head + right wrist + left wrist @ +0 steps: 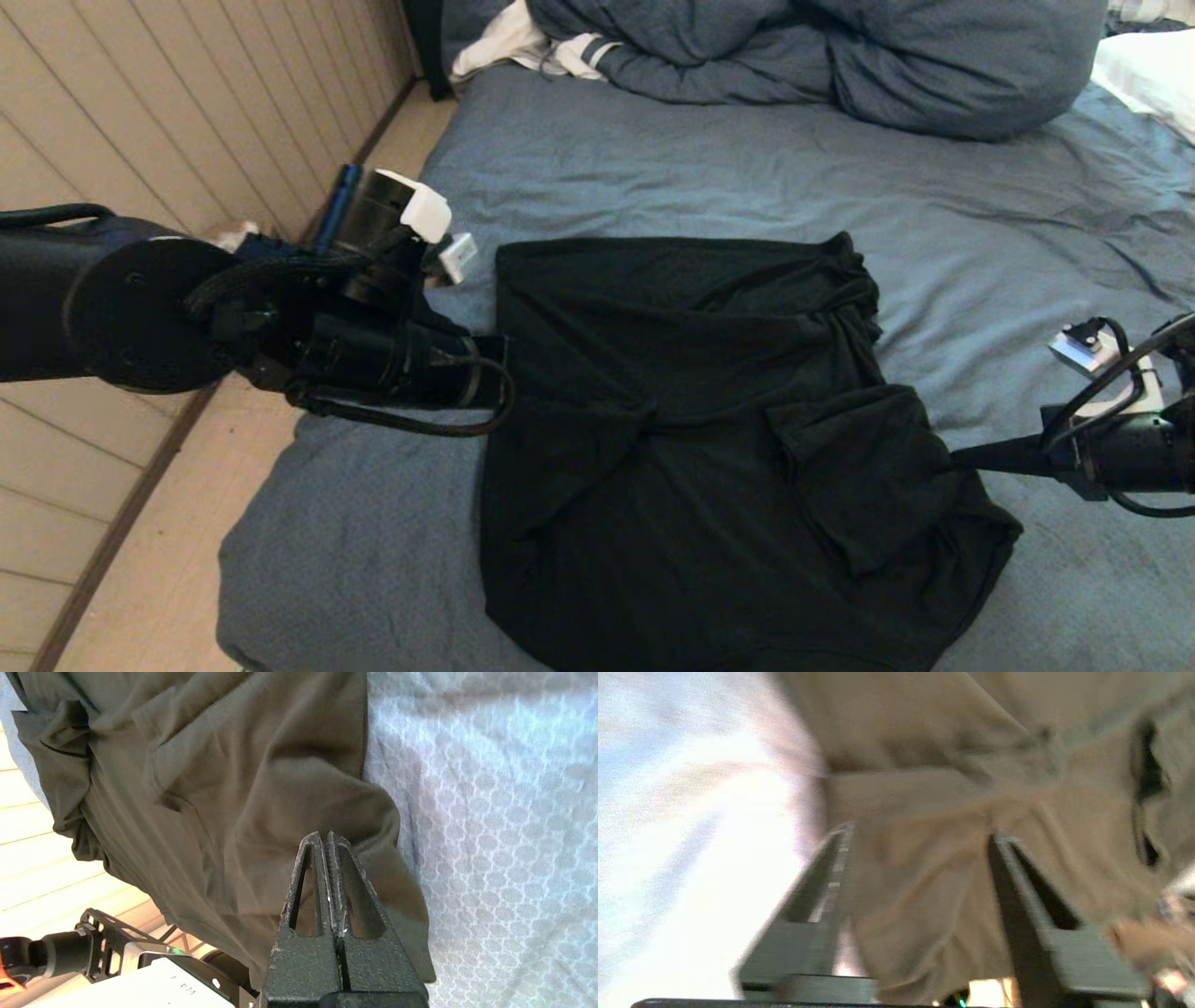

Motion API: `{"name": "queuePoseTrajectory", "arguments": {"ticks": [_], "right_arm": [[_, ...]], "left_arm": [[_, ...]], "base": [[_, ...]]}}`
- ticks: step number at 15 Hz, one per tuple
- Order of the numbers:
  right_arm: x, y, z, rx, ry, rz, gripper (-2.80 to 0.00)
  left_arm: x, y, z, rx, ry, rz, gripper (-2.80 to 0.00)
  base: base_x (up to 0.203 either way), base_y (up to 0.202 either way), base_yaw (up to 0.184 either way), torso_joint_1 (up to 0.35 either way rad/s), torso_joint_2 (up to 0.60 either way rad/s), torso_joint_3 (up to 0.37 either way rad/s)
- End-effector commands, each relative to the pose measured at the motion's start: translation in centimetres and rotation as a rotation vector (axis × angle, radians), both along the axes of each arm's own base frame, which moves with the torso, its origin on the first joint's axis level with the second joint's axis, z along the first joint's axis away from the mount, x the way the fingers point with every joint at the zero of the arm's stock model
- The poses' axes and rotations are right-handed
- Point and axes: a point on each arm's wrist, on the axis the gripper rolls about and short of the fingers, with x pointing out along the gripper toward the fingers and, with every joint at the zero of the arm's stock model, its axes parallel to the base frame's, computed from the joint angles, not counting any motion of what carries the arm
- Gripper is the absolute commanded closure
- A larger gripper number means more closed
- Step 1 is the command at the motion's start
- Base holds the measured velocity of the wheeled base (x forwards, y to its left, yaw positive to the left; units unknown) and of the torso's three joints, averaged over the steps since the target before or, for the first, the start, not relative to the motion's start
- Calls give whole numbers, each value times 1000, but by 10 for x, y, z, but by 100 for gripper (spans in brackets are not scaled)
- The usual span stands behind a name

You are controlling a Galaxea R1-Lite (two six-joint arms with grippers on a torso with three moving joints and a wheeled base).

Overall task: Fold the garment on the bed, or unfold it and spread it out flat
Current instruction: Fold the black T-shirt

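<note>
Black T-shirt lies crumpled on your bed. Right wrist view shows right end effector clenched on its edge; left end effector, fingers apart, straddles fabric at opposite edge.

A bedroom in a home: a wide bed covered in wrinkled blue-grey fabric, a bunched blue-grey duvet heaped at its far end, a white pillow beside it, and pale wooden floorboards alongside.
</note>
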Motion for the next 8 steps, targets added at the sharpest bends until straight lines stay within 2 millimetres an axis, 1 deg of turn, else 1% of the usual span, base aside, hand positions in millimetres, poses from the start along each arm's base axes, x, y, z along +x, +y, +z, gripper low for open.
{"name": "queuePoseTrajectory", "arguments": {"ticks": [1,5,8], "right_arm": [[-2,2,-1,5,5,8,0],[-2,2,-2,3,5,8,0],[-2,2,-2,3,4,9,0]], "left_arm": [[-12,7,10,-4,-33,17,0],[-29,-19,-17,60,36,-76,0],[-53,-47,-39,120,86,-196,0]], "base": [[0,0,0,0,0,0],[0,0,0,0,0,0],[0,0,0,0,0,0]]}}
